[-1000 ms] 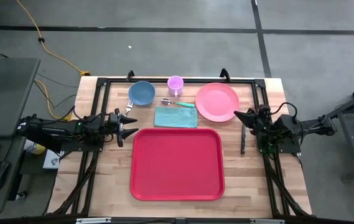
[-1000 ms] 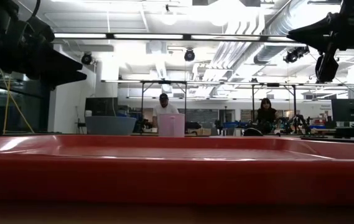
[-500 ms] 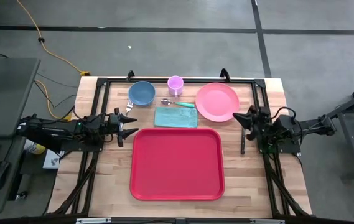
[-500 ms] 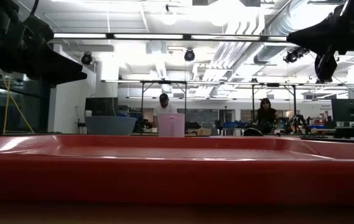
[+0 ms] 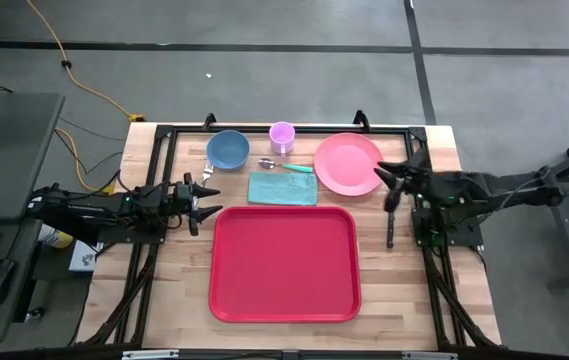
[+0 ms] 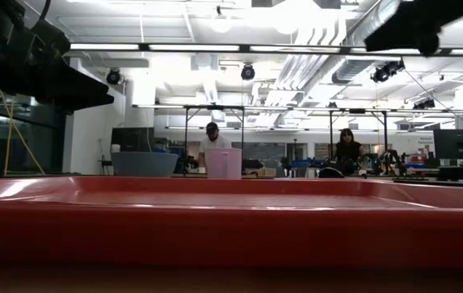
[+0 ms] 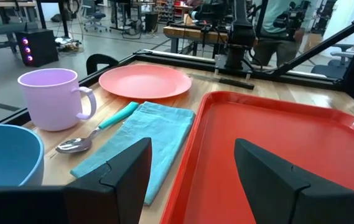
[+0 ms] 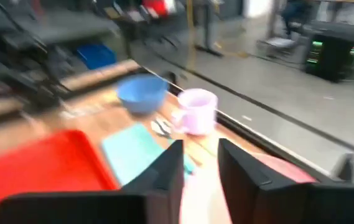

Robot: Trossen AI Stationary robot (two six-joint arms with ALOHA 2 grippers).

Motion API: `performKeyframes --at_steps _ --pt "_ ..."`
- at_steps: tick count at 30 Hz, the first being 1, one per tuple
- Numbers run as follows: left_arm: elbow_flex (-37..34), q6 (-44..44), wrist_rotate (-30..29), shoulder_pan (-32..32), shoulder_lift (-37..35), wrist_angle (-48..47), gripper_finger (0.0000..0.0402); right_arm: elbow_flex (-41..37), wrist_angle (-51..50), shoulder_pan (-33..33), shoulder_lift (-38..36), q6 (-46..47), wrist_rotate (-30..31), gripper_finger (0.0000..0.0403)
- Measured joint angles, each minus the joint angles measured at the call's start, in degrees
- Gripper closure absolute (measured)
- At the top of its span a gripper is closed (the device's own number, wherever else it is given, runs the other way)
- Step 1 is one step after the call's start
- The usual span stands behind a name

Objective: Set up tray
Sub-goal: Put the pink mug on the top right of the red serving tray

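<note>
The red tray (image 5: 284, 262) lies flat at the table's middle, and its near rim fills the low view (image 6: 231, 232). Behind it lie a teal napkin (image 5: 282, 188), a spoon (image 5: 286, 166), a blue bowl (image 5: 228, 149), a lilac mug (image 5: 282, 136) and a pink plate (image 5: 348, 163). My left gripper (image 5: 204, 200) hovers open and empty by the tray's far left corner, its fingers wide apart in the left wrist view (image 7: 192, 149). My right gripper (image 5: 386, 180) is open and empty, raised beside the plate's right edge, and in the right wrist view (image 8: 200, 149) it faces the mug.
A black metal frame (image 5: 394, 130) runs along the table's far edge and both sides. A fork (image 5: 207, 172) lies by the bowl. People sit in the room beyond the table (image 6: 347, 150). Bare wood shows right of the tray (image 5: 394, 280).
My right gripper has risen and gone toward the table's far edge, opening beside the pink plate's right rim. In the low view it has climbed almost out of the top. My left arm and all the dishes have kept still.
</note>
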Motion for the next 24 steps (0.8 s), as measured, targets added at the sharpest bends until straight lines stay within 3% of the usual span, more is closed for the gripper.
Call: performKeyframes --at_steps 4,13,18,24 --pt "0.0 0.0 0.0 0.0 0.0 0.0 0.014 5.8 0.3 -3.9 13.8 -0.1 -2.5 0.026" --pt "0.0 1.7 0.0 0.0 0.0 0.0 0.014 6.5 23.3 -10.2 37.3 7.9 -11.4 0.0149" --pt "0.0 1.7 0.0 0.0 0.0 0.0 0.014 7.4 38.7 -12.1 49.2 6.6 -11.0 0.0131" --pt "0.0 4.7 0.1 0.0 0.0 0.0 0.014 16.0 43.1 -13.9 64.0 0.7 -10.6 0.013"
